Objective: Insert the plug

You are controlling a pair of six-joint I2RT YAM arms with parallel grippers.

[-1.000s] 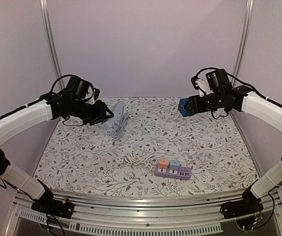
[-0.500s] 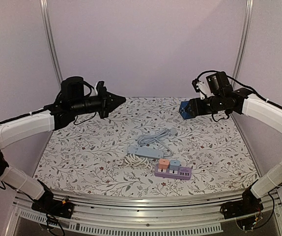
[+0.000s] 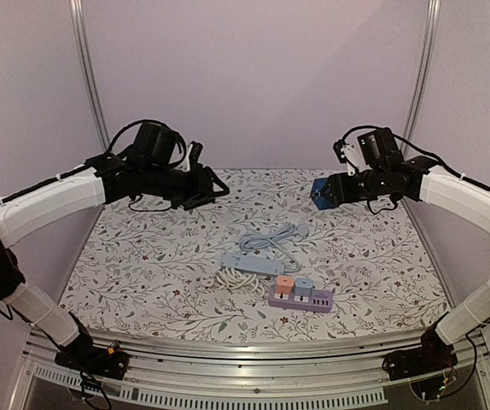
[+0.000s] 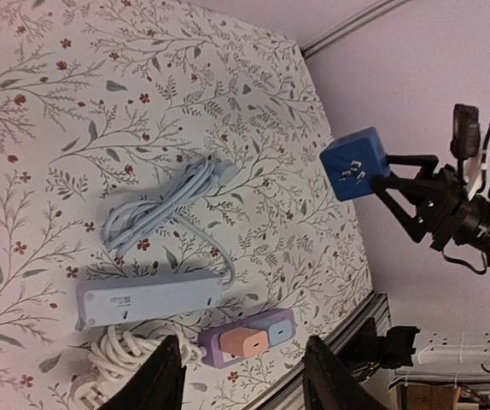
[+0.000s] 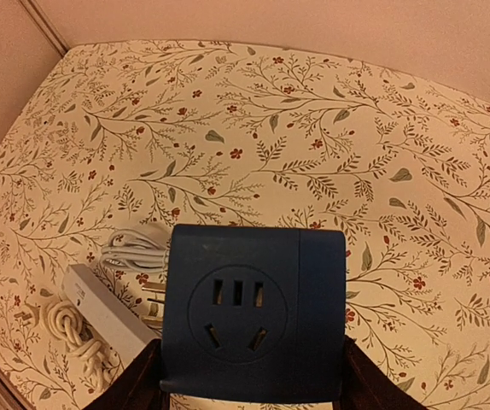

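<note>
Left gripper [image 3: 211, 190] is up in the air over the far-left part of the table [image 3: 134, 256], jaws spread wide, nothing between them. Its wrist view shows both fingers [image 4: 166, 376] at the frame bottom with nothing held between them. Right gripper [image 3: 329, 193] is raised near the far-right corner and clamped onto the blue cube adapter [image 5: 253, 316], one finger on each side of it. The cube is off the surface, touching nothing else. The face toward the right wrist camera has socket holes. The face seen from the left wrist view has small white marks, too small to say if they are prongs. Purple power strip [image 3: 300, 299] lies flat close to the near edge, a bit right of the middle, with a pink adapter [image 3: 284, 284] and a light-blue adapter [image 3: 304, 285] sitting side by side on its left end. Pale blue power strip [image 3: 252, 263] lies flat just behind and left of it, toward the table centre, apart from the purple one. Its bundled cable [image 3: 272, 238] lies further back toward the far edge. White coiled cord [image 3: 232, 278] sits against the near side of the pale strip, left of the purple strip, with its white plug [image 3: 208, 280] at the left end of the coil.
</note>
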